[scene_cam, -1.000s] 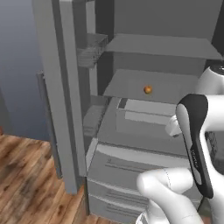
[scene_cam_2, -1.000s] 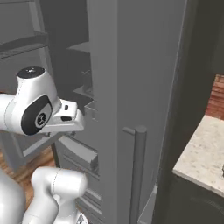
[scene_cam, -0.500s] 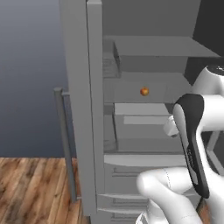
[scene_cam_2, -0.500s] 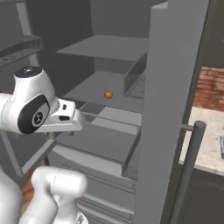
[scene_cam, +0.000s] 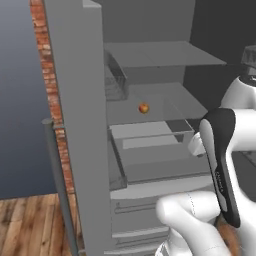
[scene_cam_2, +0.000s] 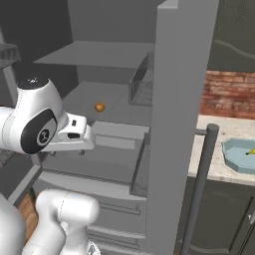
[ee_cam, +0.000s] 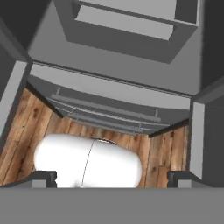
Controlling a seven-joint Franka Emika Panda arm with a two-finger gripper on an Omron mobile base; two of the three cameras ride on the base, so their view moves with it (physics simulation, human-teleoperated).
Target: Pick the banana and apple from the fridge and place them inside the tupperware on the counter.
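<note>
The small red-orange apple (scene_cam: pixel 143 108) (scene_cam_2: pixel 99 106) lies on a middle shelf of the open grey fridge (scene_cam: pixel 150 60) (scene_cam_2: pixel 99 55). On the beige counter (scene_cam_2: pixel 215 164), right of the fridge door, stands the light-blue tupperware (scene_cam_2: pixel 238 158). A yellow end of the banana (scene_cam_2: pixel 251 151) shows inside it at the picture's edge. My gripper (ee_cam: pixel 112 178) is open and holds nothing, its fingertips (ee_cam: pixel 43 177) wide apart. It points down at the fridge's lower drawers and the floor. It hangs in front of the fridge, below and short of the apple's shelf.
The open fridge door (scene_cam: pixel 75 125) (scene_cam_2: pixel 182 109) with its long handle (scene_cam: pixel 60 190) (scene_cam_2: pixel 199 184) stands between the shelves and the counter. A wire rack (scene_cam_2: pixel 142 84) sits on the door's inner side. Drawers (ee_cam: pixel 113 105) fill the lower fridge above a wood floor (ee_cam: pixel 26 127). A brick wall (scene_cam_2: pixel 229 94) backs the counter.
Both base views have swung round, so the camera moved: the fridge interior now faces me more squarely and the counter with the tupperware has come into view. The gripper stayed open.
</note>
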